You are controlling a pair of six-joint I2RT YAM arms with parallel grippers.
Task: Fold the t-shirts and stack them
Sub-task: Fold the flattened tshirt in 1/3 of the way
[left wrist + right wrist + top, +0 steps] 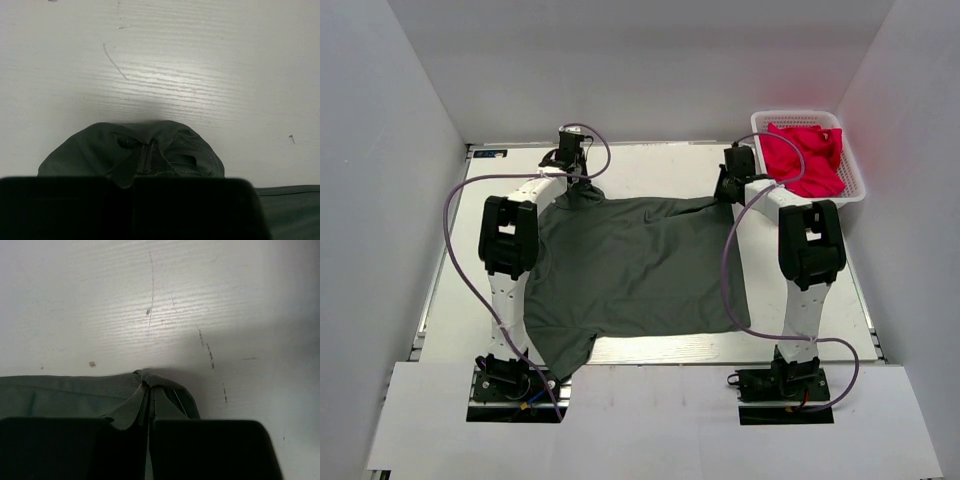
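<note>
At the left, the left gripper point(574, 172) is reaching to the far side of the table point(650, 158) and is clamping a bunched fold of the charcoal t-shirt point(630, 268). In the left wrist view its two blocky black fingers point(65, 205) are pressing together on a rounded hump of dark cloth point(150, 150) with a stitched hem showing. One charcoal t-shirt is lying spread across the middle of the white, faintly scratched, wood-grained table. It is soft, matte and lightly wrinkled, its far edge is stretching between the two grippers, and its near left corner is hanging toward the left arm's base. Moving right, the right gripper point(730, 186) is likewise closing on the far right corner of the same shirt. The right wrist view shows its jaws meeting on a thin pinched ridge of hemmed fabric point(150, 385), with the cloth running off to the left. At the far right corner, one white plastic mesh basket point(856, 186) is holding crumpled bright red-pink t-shirts point(806, 156). They are lying heaped together, so their number cannot be told with confidence. Two arms, two grippers and one basket are showing.
</note>
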